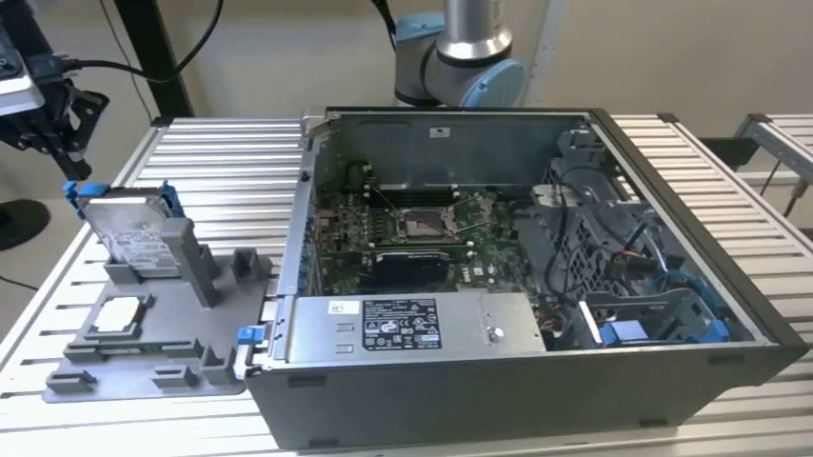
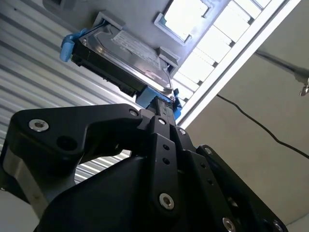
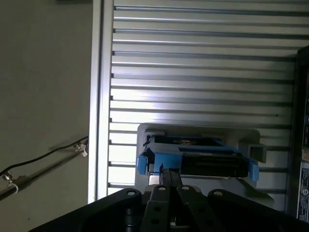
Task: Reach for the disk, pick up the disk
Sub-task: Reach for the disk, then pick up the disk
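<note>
Metal-cased and stiff, the disk (image 1: pixel 131 233) is standing upright in the grey fixture (image 1: pixel 140 357) at the exterior view's left; it is probably weighty and shock-sensitive; its blue rails (image 3: pixel 143 162) are offering the safest hold; the gripper (image 3: pixel 166 170) is hovering above it, jaws together, holding nothing.

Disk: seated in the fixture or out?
In. The disk stands on edge in the grey fixture, held between its upright posts.
</note>
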Tool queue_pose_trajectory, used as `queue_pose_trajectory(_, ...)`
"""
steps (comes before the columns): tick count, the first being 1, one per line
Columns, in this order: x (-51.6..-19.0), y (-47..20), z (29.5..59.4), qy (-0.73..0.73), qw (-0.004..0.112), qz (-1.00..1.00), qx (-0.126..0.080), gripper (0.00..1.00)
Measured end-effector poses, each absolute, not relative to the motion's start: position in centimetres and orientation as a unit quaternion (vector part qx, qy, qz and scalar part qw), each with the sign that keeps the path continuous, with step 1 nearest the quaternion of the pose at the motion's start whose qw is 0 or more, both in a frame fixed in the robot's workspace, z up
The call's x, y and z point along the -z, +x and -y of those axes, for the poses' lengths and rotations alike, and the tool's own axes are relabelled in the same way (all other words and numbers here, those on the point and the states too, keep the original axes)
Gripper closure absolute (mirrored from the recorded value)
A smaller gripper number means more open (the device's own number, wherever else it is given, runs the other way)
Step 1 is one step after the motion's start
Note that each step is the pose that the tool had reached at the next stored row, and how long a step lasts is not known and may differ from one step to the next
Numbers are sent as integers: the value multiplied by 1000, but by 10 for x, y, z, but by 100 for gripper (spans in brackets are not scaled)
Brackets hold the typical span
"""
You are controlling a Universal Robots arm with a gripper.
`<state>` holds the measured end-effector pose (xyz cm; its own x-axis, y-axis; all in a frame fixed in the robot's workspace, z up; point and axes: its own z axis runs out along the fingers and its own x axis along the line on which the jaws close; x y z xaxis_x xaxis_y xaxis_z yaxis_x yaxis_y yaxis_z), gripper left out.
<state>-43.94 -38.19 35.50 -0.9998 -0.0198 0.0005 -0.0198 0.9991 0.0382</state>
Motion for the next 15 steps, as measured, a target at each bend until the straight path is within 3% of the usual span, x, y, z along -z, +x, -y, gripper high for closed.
queue_pose_trajectory(15, -356, -440, 382, 70, 2, 997, 19, 100)
